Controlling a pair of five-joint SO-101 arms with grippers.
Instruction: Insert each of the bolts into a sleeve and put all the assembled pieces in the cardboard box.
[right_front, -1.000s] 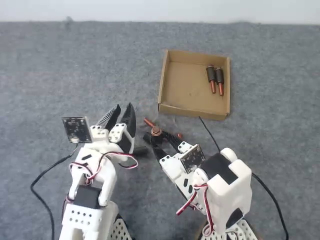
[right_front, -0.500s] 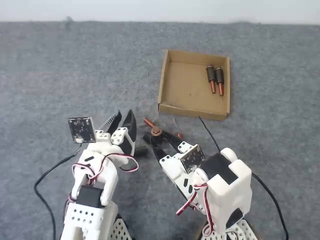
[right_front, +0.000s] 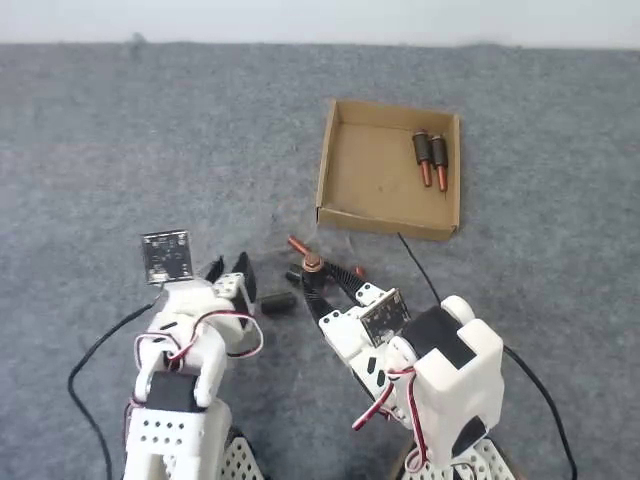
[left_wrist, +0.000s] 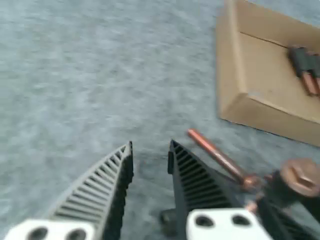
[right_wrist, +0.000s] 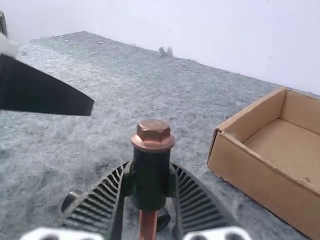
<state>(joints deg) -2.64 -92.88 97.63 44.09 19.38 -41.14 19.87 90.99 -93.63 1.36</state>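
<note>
The right gripper grasps a black sleeve with a copper bolt through it, upright. The left gripper hangs released, near a loose sleeve. A second bolt lies on the grey worktop by the cardboard box, which contains two assembled pieces.

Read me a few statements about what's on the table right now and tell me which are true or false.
1. The cardboard box holds two assembled pieces. True.
2. The right gripper is empty. False: it is shut on a sleeve with a bolt in it.
3. A loose bolt lies on the carpet outside the box. True.
4. The left gripper holds a bolt. False: it is open and empty.
</note>
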